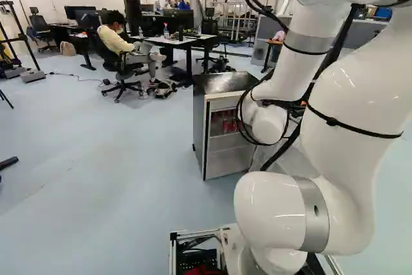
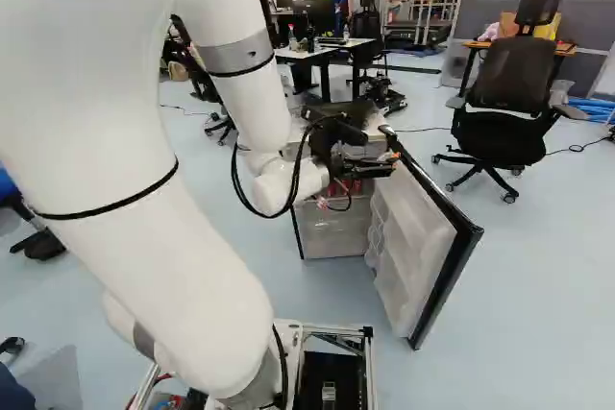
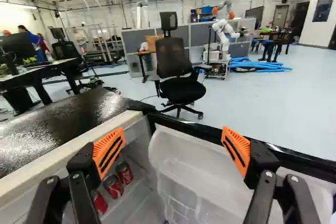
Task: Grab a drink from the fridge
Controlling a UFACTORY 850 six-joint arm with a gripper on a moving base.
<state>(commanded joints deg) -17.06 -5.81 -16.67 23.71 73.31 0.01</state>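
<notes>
"Left base view?"
"See red soda cans (image 1: 228, 123) on a shelf inside the open fridge (image 1: 222, 83)."
"Right base view?"
"Find the gripper (image 2: 386, 163) at the fridge opening, near the swung-out door (image 2: 418, 237)."
"Wrist view?"
"Note orange pads (image 3: 108, 152) spread well apart, grip released, with the cans below, near one finger."

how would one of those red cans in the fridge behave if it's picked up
Probably firm but a bit slippery, since the red cans look smooth-sided. Their round shape suggests one could roll if knocked over.
</notes>
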